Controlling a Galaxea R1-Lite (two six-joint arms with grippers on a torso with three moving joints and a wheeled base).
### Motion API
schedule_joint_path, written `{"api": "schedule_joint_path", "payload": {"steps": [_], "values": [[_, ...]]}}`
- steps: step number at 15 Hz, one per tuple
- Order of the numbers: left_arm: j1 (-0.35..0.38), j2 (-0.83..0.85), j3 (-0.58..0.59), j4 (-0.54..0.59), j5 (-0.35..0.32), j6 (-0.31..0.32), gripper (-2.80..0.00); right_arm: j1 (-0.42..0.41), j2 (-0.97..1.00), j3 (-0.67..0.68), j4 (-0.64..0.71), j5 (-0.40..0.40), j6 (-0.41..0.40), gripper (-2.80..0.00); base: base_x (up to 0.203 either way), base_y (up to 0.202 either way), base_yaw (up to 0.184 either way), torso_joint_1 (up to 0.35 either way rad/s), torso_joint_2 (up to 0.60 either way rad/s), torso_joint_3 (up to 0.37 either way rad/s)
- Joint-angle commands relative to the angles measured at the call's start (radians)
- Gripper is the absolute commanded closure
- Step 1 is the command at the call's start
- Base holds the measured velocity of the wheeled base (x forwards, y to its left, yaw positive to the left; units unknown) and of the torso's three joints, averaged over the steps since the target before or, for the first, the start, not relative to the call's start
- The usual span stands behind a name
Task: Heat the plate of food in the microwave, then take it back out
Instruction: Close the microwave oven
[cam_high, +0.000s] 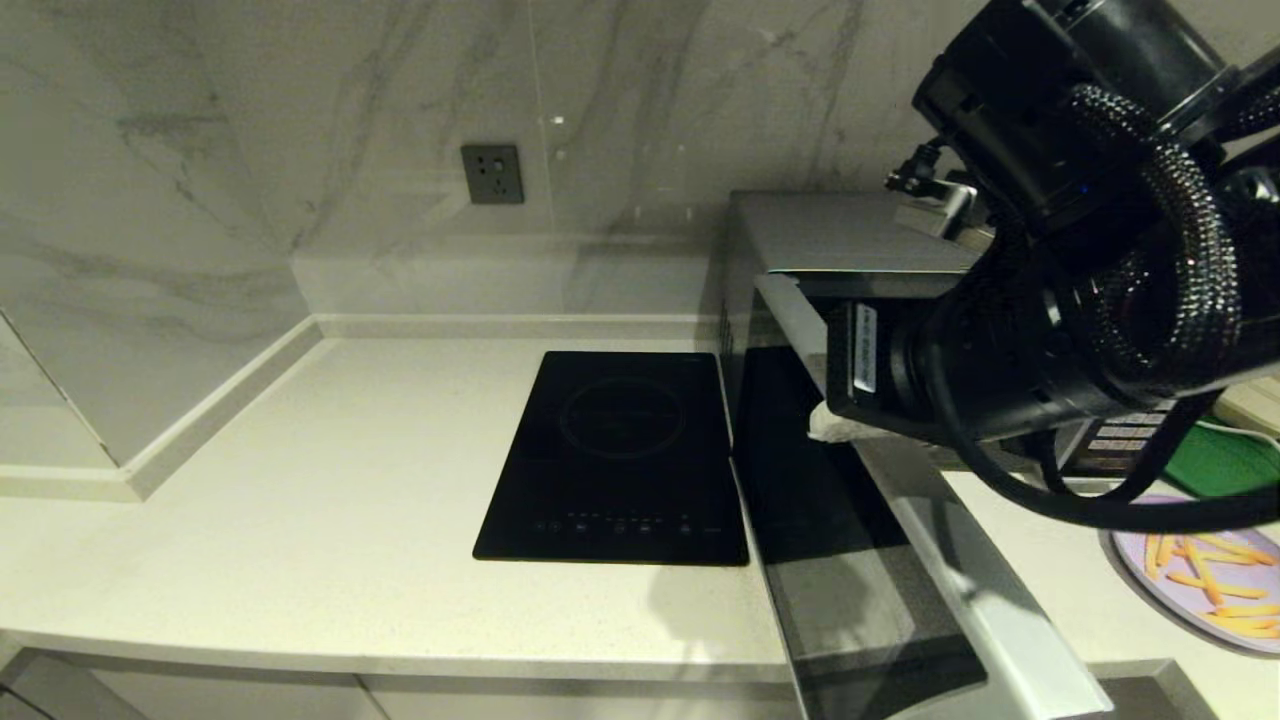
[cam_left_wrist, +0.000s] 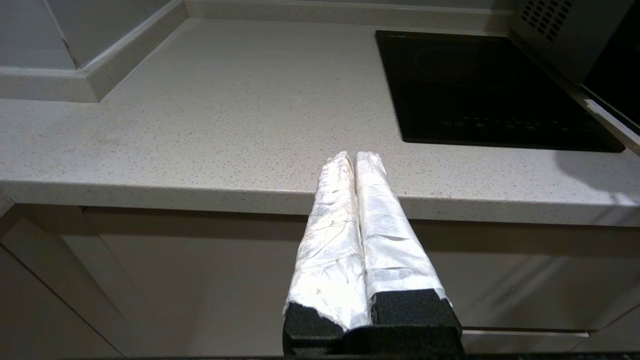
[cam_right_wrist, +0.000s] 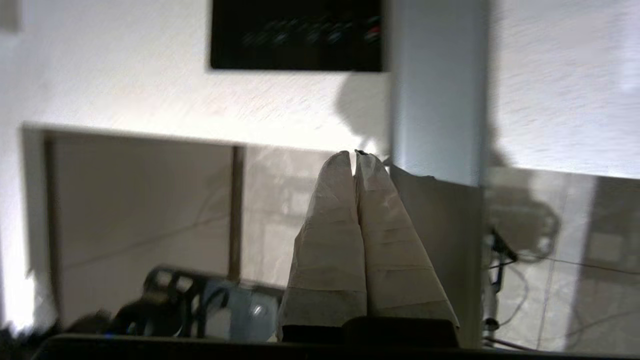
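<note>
The left end effector (cam_left_wrist: 354, 157) is parked, closed, at the desk's (cam_high: 300, 480) near edge, left of the hob (cam_high: 615, 460). The microwave (cam_high: 830, 235) door (cam_high: 880, 560) stands open, with the closed, empty right end effector (cam_high: 828, 425) at its outer face. The plate (cam_high: 1200, 585) sits on the desk, far right.

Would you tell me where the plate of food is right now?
In the head view, the plate of food sits on the counter at far right, beside the microwave's open door, near the green tray.

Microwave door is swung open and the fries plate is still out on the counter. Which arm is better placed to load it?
Right. The right gripper, shut, is at the open microwave door, and the plate of food lies on the robot's right. The left gripper, shut, is parked above the counter edge, left of the hob.
</note>
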Motion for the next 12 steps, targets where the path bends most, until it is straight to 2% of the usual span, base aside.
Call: {"api": "schedule_joint_path", "payload": {"steps": [1,4,7,9,12], "values": [[0.000,0.000,0.000,-0.001,0.000,-0.001,0.00,-0.033,-0.039,0.045,0.006,-0.070,0.005,0.00,0.000,0.000,0.000,0.000,0.00,0.000],[0.000,0.000,0.000,-0.001,0.000,-0.001,0.00,-0.087,-0.112,0.119,0.006,-0.088,0.038,0.00,0.000,0.000,0.000,0.000,0.00,0.000],[0.000,0.000,0.000,-0.001,0.000,-0.001,0.00,-0.193,-0.169,0.194,0.004,-0.098,0.057,0.00,0.000,0.000,0.000,0.000,0.00,0.000],[0.000,0.000,0.000,-0.001,0.000,-0.001,0.00,-0.255,-0.209,0.246,0.002,-0.136,0.073,0.00,0.000,0.000,0.000,0.000,0.00,0.000],[0.000,0.000,0.000,-0.001,0.000,-0.001,0.00,-0.286,-0.267,0.308,0.003,-0.145,0.132,0.00,0.000,0.000,0.000,0.000,0.00,0.000]]}}
